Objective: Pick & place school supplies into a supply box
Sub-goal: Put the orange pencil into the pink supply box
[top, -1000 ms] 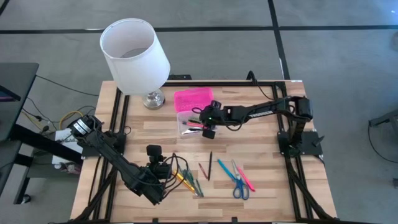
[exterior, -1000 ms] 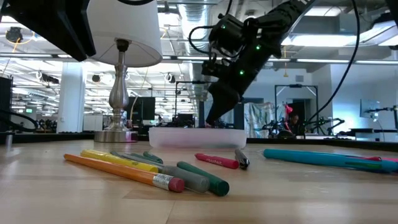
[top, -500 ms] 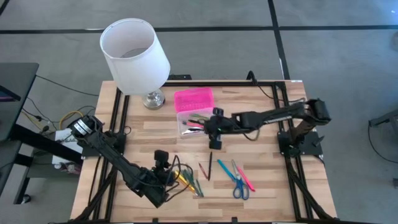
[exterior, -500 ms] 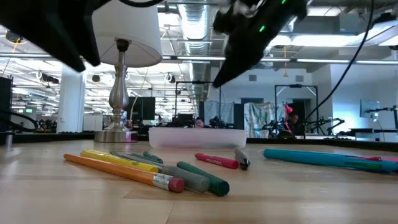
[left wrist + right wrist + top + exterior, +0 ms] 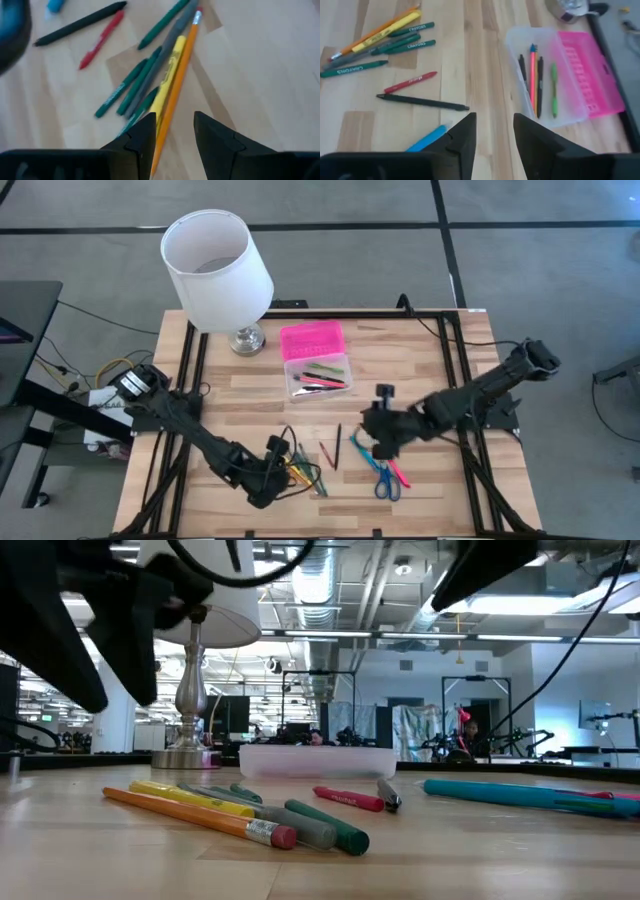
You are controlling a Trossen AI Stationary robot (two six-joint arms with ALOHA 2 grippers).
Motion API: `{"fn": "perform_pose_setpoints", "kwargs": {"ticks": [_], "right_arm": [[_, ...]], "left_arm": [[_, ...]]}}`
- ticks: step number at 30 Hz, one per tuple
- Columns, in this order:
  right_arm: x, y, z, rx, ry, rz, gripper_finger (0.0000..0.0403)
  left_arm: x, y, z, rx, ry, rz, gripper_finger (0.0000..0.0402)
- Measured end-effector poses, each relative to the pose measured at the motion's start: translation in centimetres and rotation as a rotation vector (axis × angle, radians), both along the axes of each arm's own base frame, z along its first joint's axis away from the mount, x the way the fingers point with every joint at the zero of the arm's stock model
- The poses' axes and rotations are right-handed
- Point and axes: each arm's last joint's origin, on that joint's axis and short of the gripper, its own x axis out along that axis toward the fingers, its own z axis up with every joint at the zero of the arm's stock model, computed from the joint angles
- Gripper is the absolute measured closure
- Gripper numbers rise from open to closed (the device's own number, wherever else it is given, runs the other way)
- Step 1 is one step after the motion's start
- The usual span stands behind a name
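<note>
The supply box [image 5: 316, 376], a clear base with its pink lid [image 5: 311, 339] folded open toward the far edge, holds several pens [image 5: 536, 75]. A cluster of orange, yellow, grey and green pencils [image 5: 306, 474] lies flat near the near edge; the left wrist view shows the orange pencil [image 5: 175, 100]. My left gripper [image 5: 283, 464] is open just left of the cluster, its fingers [image 5: 142, 140] over the pencils' ends. My right gripper [image 5: 374, 430] is open above the blue pen [image 5: 361, 451] and the blue-handled scissors [image 5: 385, 481].
A red pencil [image 5: 326, 453] and a black pen [image 5: 338, 444] lie between the cluster and the scissors, and a pink pen [image 5: 398, 471] lies beside the scissors. A lamp with a white shade [image 5: 215, 268] stands at the far left, its metal base [image 5: 246, 339] beside the box.
My right gripper has lifted away from the supply box and swung toward the near edge and the right, over the blue pen and scissors. My left gripper has moved right, toward the pencil cluster. The pens and pencils have stayed where they were.
</note>
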Motion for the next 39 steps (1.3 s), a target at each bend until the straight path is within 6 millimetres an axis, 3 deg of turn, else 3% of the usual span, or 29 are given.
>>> {"fn": "perform_pose_setpoints", "kwargs": {"ticks": [9,19,39], "right_arm": [[-4.4,3.8,0.3,-0.059,-0.073,-0.078,0.0284],[-8.0,6.6,0.3,-0.092,-0.206,-0.106,0.0285],[-8.7,7.2,0.3,-0.076,-0.237,-0.099,0.0285]], "left_arm": [[0.8,2.1,-1.4,-0.086,0.046,0.006,0.0274],[1.3,2.3,-2.1,-0.129,0.045,-0.063,0.0274],[2.6,3.6,-4.6,-0.157,0.114,-0.083,0.0274]]}}
